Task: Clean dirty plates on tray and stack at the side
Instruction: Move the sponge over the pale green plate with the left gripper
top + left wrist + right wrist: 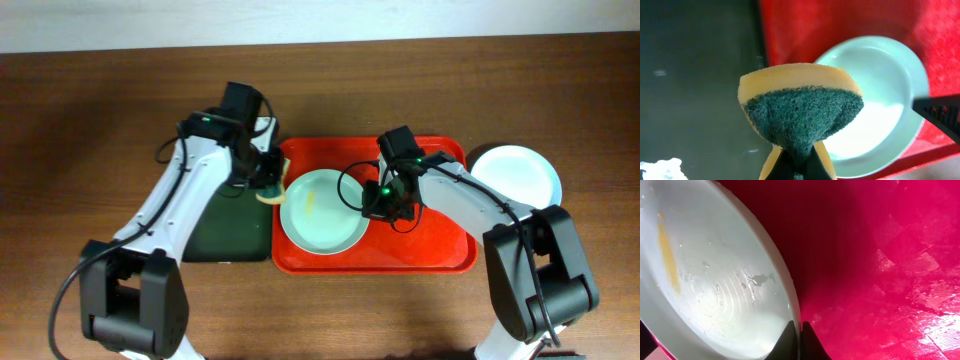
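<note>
A pale mint plate (322, 212) with a yellow smear (311, 203) lies on the left part of the red tray (440, 250). My right gripper (372, 208) is shut on that plate's right rim; the right wrist view shows its fingers (798, 339) pinching the rim (785, 287), with the smear (669, 255) inside. My left gripper (266, 186) is shut on a yellow sponge with a green scrub face (802, 112), held just left of the plate (885, 100), above the tray's left edge. More plates (515, 172) are stacked right of the tray.
A dark green tray (232, 225) lies to the left of the red tray, under my left arm. It fills the left half of the left wrist view (695, 80). The brown wooden table (80, 130) surrounds both trays.
</note>
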Controlling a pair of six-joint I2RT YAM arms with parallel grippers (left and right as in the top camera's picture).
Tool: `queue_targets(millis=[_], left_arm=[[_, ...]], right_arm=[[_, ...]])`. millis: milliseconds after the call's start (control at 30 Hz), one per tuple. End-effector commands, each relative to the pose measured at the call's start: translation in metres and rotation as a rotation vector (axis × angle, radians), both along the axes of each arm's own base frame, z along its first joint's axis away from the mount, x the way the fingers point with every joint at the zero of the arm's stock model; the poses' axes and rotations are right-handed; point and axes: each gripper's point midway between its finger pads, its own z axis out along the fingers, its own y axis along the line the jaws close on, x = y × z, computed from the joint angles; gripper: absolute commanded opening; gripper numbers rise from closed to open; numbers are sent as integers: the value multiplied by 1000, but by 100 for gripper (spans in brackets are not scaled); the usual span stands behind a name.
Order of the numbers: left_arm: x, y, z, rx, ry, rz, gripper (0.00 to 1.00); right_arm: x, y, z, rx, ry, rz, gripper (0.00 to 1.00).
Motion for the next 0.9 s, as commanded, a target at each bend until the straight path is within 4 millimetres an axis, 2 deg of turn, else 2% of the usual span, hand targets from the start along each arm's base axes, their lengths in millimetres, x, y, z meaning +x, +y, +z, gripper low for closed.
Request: queue_targets(millis=[0,133,300,567,733,867], left_arm=[[-8,-26,1,-42,19,-26,0],[-14,-39,1,-43,20,-52,0],[-11,-36,-4,26,0,-11,0],[-2,-43,-35,39,28,-28,0],[3,-47,-40,34,12,-60,0],[2,-46,-56,47,46,-63,0]], right_arm=[[0,-2,-6,-25,-3,3,4],[2,-2,-5,-25,-14,2,4],[2,-2,-5,-25,-13,3,4],[3,-3,-6,-36,-43,65,4],[3,-3,-6,-36,-43,65,4],[3,-3,-6,-35,-43,65,4]])
